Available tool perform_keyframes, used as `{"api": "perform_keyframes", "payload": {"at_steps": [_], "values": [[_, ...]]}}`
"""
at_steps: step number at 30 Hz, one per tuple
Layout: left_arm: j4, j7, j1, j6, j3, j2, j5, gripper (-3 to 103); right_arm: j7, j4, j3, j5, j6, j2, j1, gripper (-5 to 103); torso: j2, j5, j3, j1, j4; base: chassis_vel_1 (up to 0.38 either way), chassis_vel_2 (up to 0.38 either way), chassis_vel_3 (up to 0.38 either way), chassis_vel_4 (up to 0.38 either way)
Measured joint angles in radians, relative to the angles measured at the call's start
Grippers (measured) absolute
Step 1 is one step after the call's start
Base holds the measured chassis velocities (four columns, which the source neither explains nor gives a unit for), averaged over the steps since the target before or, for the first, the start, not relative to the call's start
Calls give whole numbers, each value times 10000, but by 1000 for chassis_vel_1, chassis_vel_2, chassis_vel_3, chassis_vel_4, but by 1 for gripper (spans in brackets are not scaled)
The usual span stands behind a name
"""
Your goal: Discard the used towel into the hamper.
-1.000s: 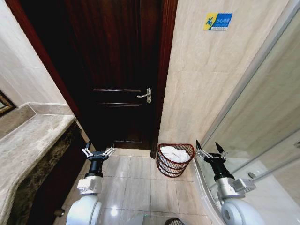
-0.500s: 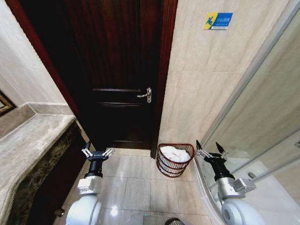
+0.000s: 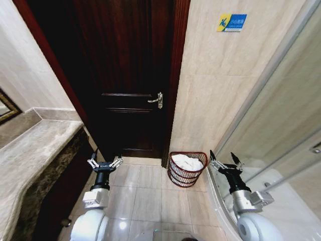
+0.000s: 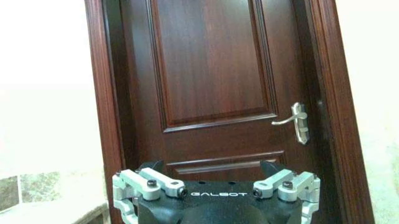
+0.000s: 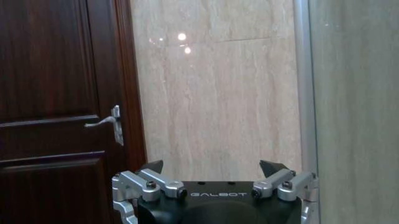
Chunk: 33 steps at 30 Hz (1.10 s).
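hamper [image 3: 187,168]: on the tiled floor at the foot of the beige wall, just right of the dark wooden door [image 3: 128,75] | towel [image 3: 187,162]: white, apparently bunched inside | left gripper [image 3: 105,164]: jaws spread wide, empty, raised near the counter [image 3: 30,150] | right gripper [image 3: 226,163]: jaws spread wide, empty, beside the hamper

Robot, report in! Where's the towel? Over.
Left gripper and right gripper open, empty. Towel in hamper by the door. Nothing in the way.
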Motion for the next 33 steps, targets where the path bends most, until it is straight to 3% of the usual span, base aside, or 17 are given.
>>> {"api": "perform_keyframes", "payload": {"at_steps": [33], "values": [[0, 4, 0, -1, -1, 1, -4, 100, -1, 0, 0, 3, 2, 1, 1, 100, -21, 0, -9, -6, 0, 126, -121, -120, 120]]}}
